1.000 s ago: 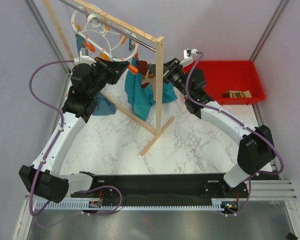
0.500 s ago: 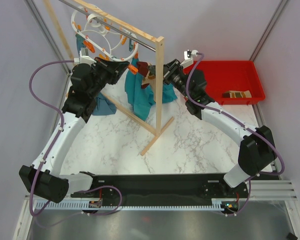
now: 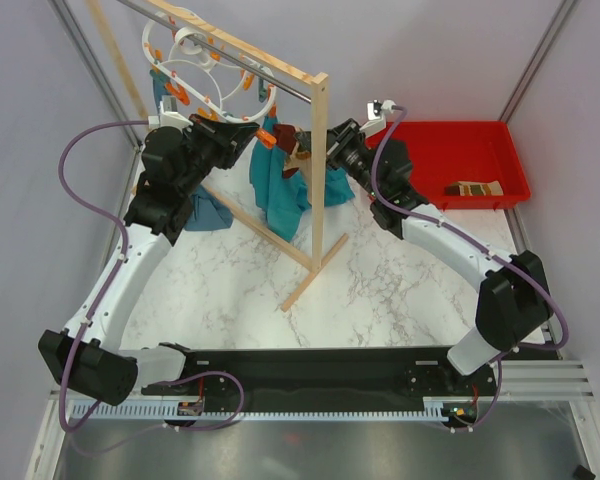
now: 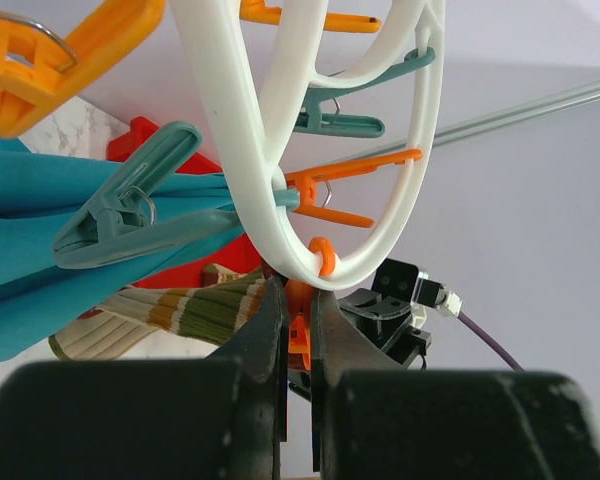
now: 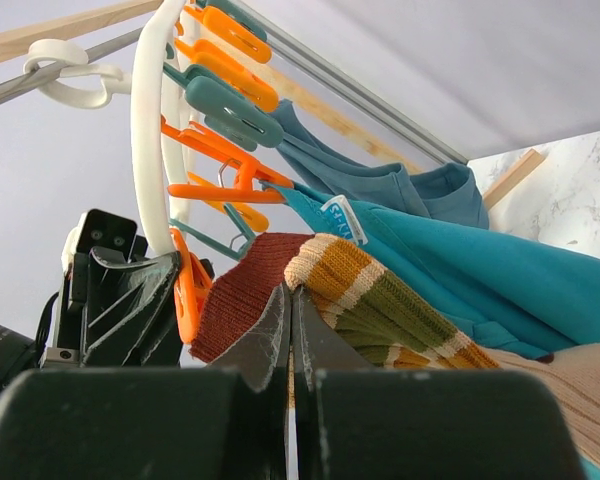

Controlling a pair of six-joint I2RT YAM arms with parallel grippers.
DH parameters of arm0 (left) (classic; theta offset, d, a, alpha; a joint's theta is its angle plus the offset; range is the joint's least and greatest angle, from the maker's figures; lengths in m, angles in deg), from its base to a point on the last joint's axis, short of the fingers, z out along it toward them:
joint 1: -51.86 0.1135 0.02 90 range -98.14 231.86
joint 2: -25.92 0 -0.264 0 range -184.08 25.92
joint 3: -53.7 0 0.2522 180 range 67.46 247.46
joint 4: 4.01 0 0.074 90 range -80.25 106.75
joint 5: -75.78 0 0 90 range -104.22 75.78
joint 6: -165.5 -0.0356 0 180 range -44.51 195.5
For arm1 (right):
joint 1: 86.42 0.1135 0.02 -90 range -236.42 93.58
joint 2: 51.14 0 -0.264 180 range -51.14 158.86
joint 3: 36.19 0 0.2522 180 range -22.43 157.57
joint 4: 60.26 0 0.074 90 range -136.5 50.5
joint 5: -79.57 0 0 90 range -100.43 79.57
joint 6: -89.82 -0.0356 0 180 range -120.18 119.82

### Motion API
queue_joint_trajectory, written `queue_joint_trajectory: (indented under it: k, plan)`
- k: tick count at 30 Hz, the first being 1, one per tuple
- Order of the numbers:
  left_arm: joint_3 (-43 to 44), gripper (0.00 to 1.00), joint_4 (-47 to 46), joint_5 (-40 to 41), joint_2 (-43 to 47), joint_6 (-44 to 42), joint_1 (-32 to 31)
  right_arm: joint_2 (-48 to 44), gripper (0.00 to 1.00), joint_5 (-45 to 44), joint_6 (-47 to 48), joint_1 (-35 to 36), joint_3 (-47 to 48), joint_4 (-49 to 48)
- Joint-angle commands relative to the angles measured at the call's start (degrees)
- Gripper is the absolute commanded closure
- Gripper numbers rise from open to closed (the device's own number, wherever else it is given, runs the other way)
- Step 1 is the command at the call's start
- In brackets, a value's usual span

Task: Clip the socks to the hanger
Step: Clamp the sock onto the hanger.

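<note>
The white hanger (image 3: 212, 78) hangs by its hook from the rail at the back left, ringed with orange and teal clips. My left gripper (image 3: 254, 129) is shut on one orange clip (image 4: 300, 322) at the bottom of the hanger's ring (image 4: 242, 150), squeezing its handles. My right gripper (image 3: 311, 141) is shut on the cuff of a striped sock (image 5: 380, 295) and holds it up right beside that clip (image 5: 187, 287); the sock's brown cuff nearly touches it. The same sock (image 4: 180, 312) shows just left of my left fingers. A second striped sock (image 3: 475, 188) lies in the red tray (image 3: 440, 150).
The wooden rack's post (image 3: 320, 170) stands between the two grippers, its feet spread on the marble table. Teal cloths (image 3: 280, 190) hang from the hanger's teal clips (image 4: 130, 212) close behind the sock. Grey walls close in the back and sides.
</note>
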Motion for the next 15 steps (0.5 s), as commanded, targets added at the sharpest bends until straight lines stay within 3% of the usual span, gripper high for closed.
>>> queue_joint_trajectory:
  k: [1,15]
  plan:
    - [-0.29,0.98,6.34,-0.40,-1.93,-1.31,0.05,1.15,1.00,0.78,-0.55,0.69,3.62,-0.75]
    - [-0.12,0.98,6.34,-0.40,-1.84,-1.31,0.05,2.56,1.00,-0.09,1.03,2.62,5.30,0.22]
